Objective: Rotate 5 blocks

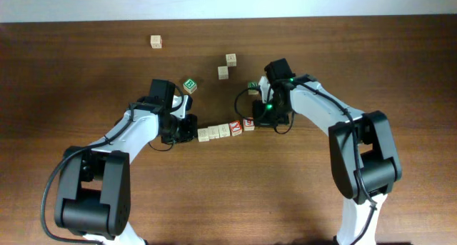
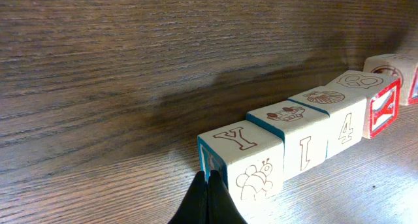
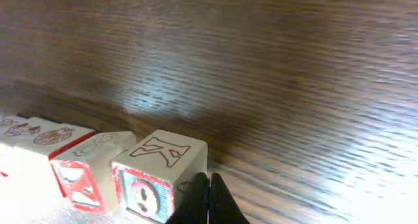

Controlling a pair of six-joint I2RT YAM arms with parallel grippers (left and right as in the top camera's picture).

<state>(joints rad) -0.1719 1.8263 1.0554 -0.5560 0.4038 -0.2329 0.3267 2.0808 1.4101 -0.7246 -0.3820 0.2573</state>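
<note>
The left gripper (image 2: 208,185), its fingertips pressed together on nothing, rests against the blue-edged pale wooden cube (image 2: 243,160) at one end of the row of five pale wooden alphabet blocks (image 1: 224,131). The right gripper (image 3: 209,186), likewise closed and empty, appears to touch the red-edged pale wooden cube (image 3: 157,175) at the other end. The row lies mid-way across the dark wooden table (image 1: 86,73), between the two arms.

Uneven pressure from either end would likely buckle the line, popping out a middle cube or tipping one over.

Counted:
- five blocks in the row
- three loose plain pale cubes (image 1: 156,41) farther back
- a green B cube (image 1: 189,86) and a second green-printed cube (image 1: 253,85), partly hidden by the right arm
- two grippers
</note>
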